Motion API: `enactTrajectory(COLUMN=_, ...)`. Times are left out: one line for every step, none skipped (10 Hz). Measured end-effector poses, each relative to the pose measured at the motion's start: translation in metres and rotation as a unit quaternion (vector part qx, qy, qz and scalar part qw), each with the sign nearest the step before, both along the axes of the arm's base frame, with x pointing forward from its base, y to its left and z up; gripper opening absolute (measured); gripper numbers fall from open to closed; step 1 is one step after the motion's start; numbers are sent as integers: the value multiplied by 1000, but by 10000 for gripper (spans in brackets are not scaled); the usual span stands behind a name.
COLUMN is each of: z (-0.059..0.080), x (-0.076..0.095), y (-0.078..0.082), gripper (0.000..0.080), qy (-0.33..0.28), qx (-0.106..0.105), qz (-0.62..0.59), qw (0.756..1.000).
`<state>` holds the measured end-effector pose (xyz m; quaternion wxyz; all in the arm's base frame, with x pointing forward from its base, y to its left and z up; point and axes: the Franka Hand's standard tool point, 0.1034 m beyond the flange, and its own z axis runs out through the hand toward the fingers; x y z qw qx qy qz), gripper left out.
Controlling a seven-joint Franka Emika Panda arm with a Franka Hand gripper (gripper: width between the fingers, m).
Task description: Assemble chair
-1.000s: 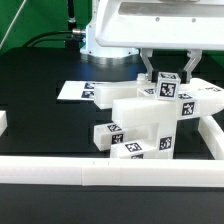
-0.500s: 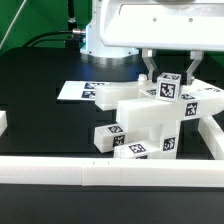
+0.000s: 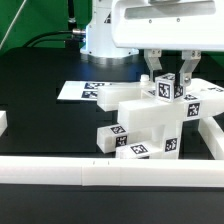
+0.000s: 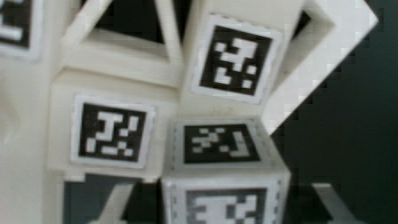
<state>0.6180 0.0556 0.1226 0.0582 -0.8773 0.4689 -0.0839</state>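
Chair (image 3: 145, 125): a partly built stack of chunky white tagged blocks, standing on the black bench (image 3: 40, 120) toward the exterior view's right, just behind the front rail (image 3: 60, 168).
Gripper (image 3: 168, 80): clenched on the tagged post (image 3: 166, 88) at the top of the stack, one finger on each side.
Weight: probably light, as the parts are small plastic pieces.
Stiffness: looks rigid, with no give expected under the fingers.
Surface: smooth plastic, likely slick, so a skewed grip could let the post twist.
Best hold: the post's flat opposite faces, taken squarely and above the joint.
Fragility: the blocks look sturdy, but the joints may be loose and a sideways push could shift the stack.
Marker board (image 3: 80, 90): lies flat behind the chair, apart from the grip.
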Motion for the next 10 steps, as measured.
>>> enactTrajectory(z=0, x=0, y=0, gripper=284, qy=0, qx=0, qz=-1, qw=1000)
enactTrajectory(z=0, x=0, y=0, gripper=400, qy=-1, qx=-2, qz=10, qw=1000)
enactTrajectory(z=0, x=0, y=0, gripper=400, qy=-1, qx=-5, qz=23, qw=1000)
enactTrajectory(z=1, x=1, y=0, gripper=576, qy=-1, qx=-7, qz=38, qw=999)
enactTrajectory(z=2, x=2, y=1, gripper=576, qy=-2, qx=-15, qz=70, qw=997)
enactTrajectory(z=2, x=3, y=2, gripper=633, qy=-3, qx=-23, qz=114, qw=993)
enactTrajectory(z=2, x=3, y=1, gripper=647, qy=-5, qx=-32, qz=153, qw=988)
enactTrajectory(z=2, x=3, y=1, gripper=647, qy=-6, qx=-39, qz=185, qw=982)
enactTrajectory(z=2, x=2, y=1, gripper=647, qy=-3, qx=-38, qz=191, qw=981)
enactTrajectory(z=2, x=1, y=-1, gripper=649, qy=7, qx=-34, qz=190, qw=981)
